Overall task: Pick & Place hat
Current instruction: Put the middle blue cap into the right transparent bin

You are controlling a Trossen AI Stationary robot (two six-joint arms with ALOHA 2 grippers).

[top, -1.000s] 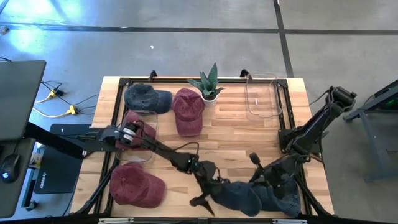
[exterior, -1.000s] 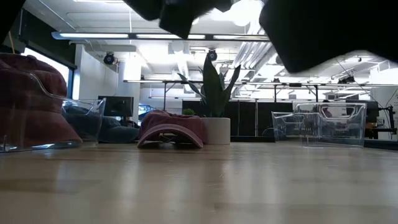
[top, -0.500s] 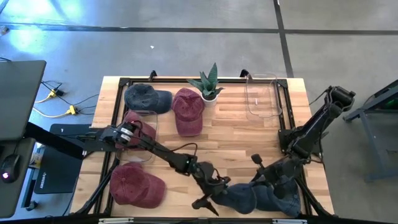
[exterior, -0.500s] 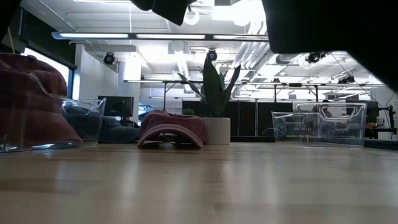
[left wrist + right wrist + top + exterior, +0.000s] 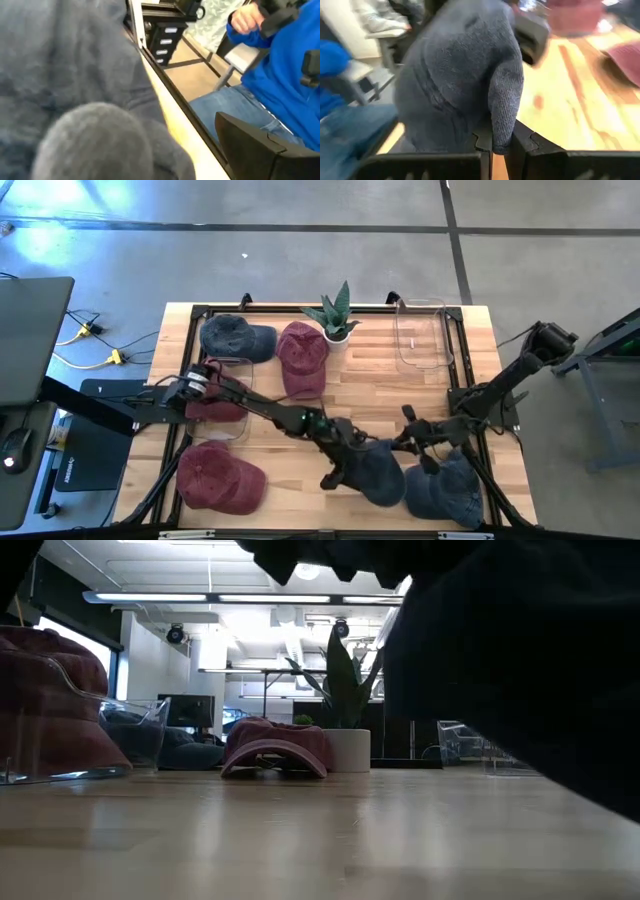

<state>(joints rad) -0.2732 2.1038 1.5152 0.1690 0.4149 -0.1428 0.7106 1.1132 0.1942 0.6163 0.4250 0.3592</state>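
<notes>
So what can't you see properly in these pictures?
- Low view: a dark blur up close hides the clear bin on the far side.
- Left wrist view: the blue hat fills the left half of the picture and hides what is behind it.
- High view: the left gripper is small but can be seen.

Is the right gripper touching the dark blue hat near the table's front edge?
Touching. The right wrist view shows the right gripper with its fingers shut on a fold of the dark blue hat, fabric pinched between them.
</notes>
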